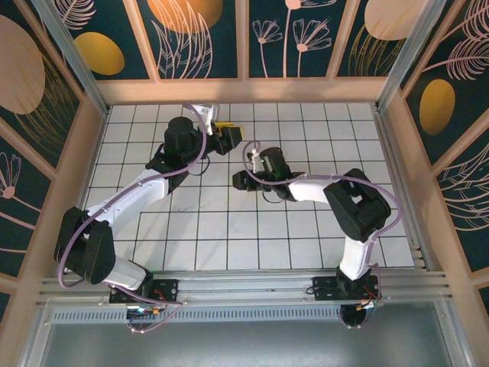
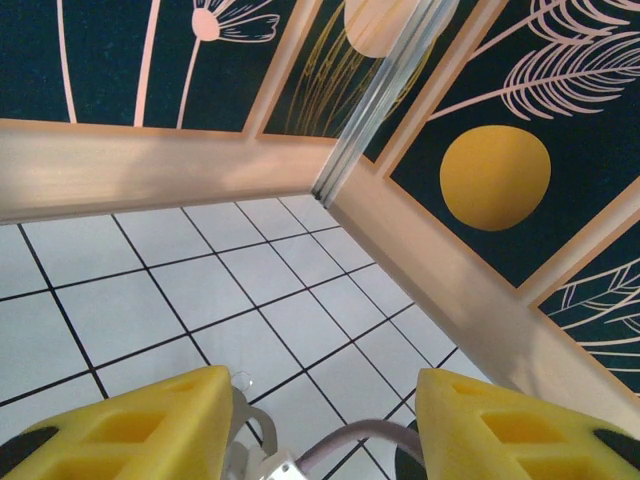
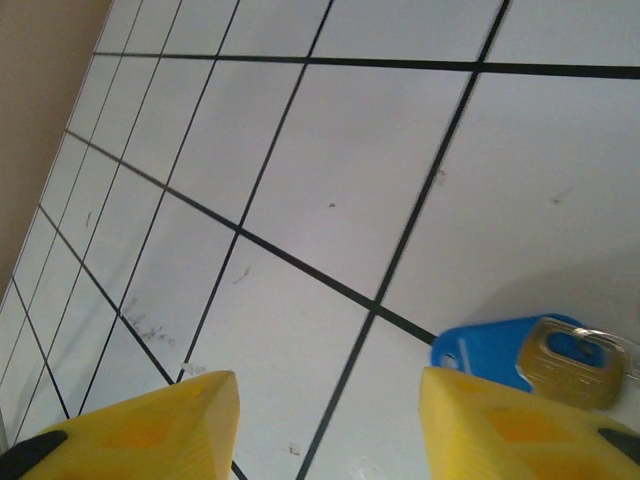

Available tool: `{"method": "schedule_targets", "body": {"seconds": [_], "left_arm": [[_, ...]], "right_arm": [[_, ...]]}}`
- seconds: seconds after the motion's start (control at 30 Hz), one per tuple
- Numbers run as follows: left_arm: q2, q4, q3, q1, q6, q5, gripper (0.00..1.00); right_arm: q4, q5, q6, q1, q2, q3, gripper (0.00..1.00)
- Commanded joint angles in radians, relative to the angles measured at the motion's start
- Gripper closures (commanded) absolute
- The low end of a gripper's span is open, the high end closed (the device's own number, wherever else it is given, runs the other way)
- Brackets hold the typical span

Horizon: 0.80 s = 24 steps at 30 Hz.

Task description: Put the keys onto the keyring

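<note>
Two arms (image 1: 153, 187) bent inward; right fingers (image 3: 150, 430) spread, low beside key (image 3: 495, 352).

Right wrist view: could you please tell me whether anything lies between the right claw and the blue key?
Nothing visible does. The key lies flat on bare white tile just beyond the open right claw, toward the right of the view. A metal piece overlaps its right end.

blue key (image 3: 490, 352) blurred, metal part indistinct
</note>
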Motion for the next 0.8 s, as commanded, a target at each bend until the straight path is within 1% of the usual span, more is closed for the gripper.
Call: {"method": "schedule_targets", "body": {"seconds": [0.0, 0.03, 0.13, 0.2, 0.27, 0.33, 0.4, 0.47, 0.53, 0.6, 0.7, 0.77], "left_arm": [[-0.035, 0.033, -0.008, 0.003, -0.001, -0.014, 0.48], [-0.04, 0.033, -0.012, 0.003, 0.001, -0.021, 0.47], [-0.067, 0.022, -0.03, 0.003, 0.009, -0.065, 0.39], [-0.092, 0.016, -0.049, 0.003, 0.015, -0.118, 0.24], [-0.12, 0.006, -0.07, 0.003, 0.021, -0.18, 0.15], [-0.154, 0.0, -0.093, 0.007, 0.03, -0.254, 0.11], [-0.193, -0.003, -0.139, 0.011, 0.047, -0.328, 0.07], [-0.232, -0.025, -0.163, 0.014, 0.056, -0.434, 0.04], [-0.282, -0.027, -0.201, 0.014, 0.075, -0.563, 0.03], [-0.348, 0.046, -0.284, 0.014, 0.115, -0.689, 0.01], [-0.47, 0.186, -0.432, 0.014, 0.235, -0.833, 0.01], [-0.531, 0.2, -0.486, 0.019, 0.3, -0.939, 0.01]], "right_arm": [[-0.015, 0.021, -0.015, -0.038, -0.113, -0.035, 0.43], [-0.02, 0.027, -0.018, -0.051, -0.139, -0.047, 0.38], [-0.036, 0.048, -0.027, -0.083, -0.235, -0.092, 0.24], [-0.05, 0.057, -0.033, -0.15, -0.308, -0.121, 0.13], [-0.065, 0.062, -0.041, -0.205, -0.371, -0.144, 0.11], [-0.085, 0.079, -0.048, -0.263, -0.429, -0.159, 0.11], [-0.114, 0.123, -0.054, -0.318, -0.482, -0.165, 0.1], [-0.14, 0.172, -0.058, -0.366, -0.523, -0.157, 0.1], [-0.158, 0.225, -0.062, -0.41, -0.555, -0.15, 0.08], [-0.167, 0.268, -0.056, -0.454, -0.576, -0.142, 0.07], [-0.163, 0.339, -0.036, -0.517, -0.601, -0.142, 0.06], [-0.114, 0.404, -0.015, -0.548, -0.618, -0.175, 0.04]]}}
